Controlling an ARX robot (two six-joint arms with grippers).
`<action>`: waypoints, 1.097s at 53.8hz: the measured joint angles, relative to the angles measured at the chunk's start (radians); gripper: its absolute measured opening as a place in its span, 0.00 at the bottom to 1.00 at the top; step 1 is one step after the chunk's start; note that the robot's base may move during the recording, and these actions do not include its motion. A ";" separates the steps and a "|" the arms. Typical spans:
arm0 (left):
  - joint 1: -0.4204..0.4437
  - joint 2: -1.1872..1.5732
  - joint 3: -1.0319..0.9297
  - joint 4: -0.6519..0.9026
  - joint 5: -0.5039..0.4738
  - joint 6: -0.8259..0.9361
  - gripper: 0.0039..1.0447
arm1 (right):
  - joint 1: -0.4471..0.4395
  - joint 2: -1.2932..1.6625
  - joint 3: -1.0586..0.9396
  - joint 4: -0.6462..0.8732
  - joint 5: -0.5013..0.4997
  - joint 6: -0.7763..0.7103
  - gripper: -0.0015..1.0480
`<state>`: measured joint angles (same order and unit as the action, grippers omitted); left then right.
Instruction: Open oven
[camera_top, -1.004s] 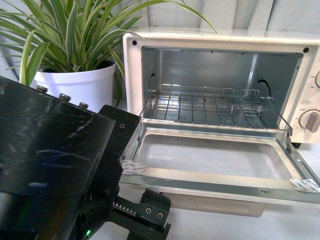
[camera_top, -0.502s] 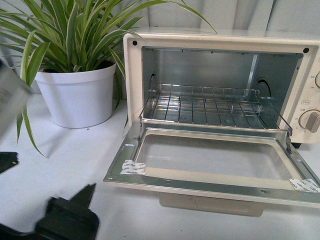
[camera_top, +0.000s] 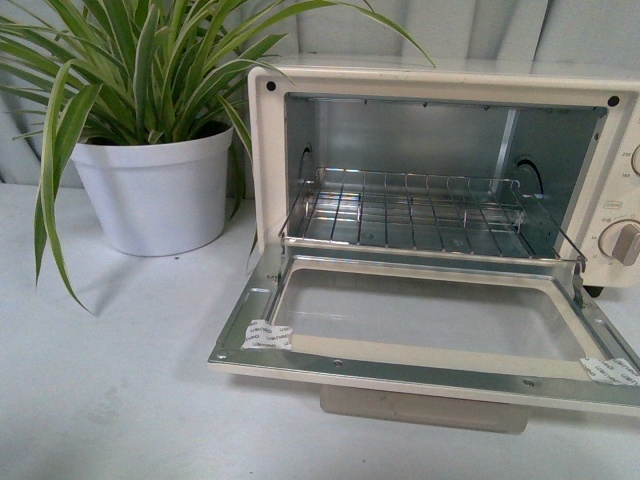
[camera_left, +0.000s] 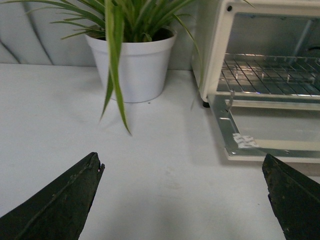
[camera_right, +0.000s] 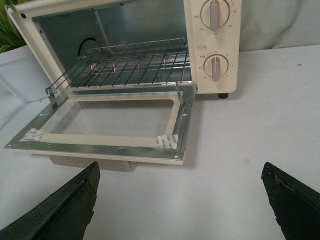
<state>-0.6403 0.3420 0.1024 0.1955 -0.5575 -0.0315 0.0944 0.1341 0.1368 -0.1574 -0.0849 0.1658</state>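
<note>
The cream-white oven stands on the white table with its glass door swung fully down and flat. The wire rack shows inside, and the handle hangs under the door's front edge. A knob shows at its right. Neither arm is in the front view. My left gripper is open and empty over bare table, apart from the oven. My right gripper is open and empty, in front of the open door and the two knobs.
A white pot with a long-leaved green plant stands left of the oven; it also shows in the left wrist view. A leaf hangs down over the table. A grey wall lies behind.
My left arm filled the lower left of the front view one second ago, pulled back down and left, and is now out of that view. The oven door stays open and flat.
</note>
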 joint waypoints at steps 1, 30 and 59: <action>0.006 -0.016 -0.005 -0.002 -0.002 -0.002 0.94 | 0.000 -0.003 -0.004 0.005 -0.001 0.000 0.91; 0.266 -0.225 -0.046 -0.139 0.201 0.020 0.39 | -0.090 -0.090 -0.090 0.148 0.086 -0.152 0.34; 0.634 -0.338 -0.090 -0.195 0.552 0.027 0.04 | -0.092 -0.130 -0.129 0.154 0.087 -0.162 0.01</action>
<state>-0.0059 0.0040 0.0128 0.0006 -0.0051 -0.0048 0.0025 0.0036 0.0074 -0.0036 0.0021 0.0036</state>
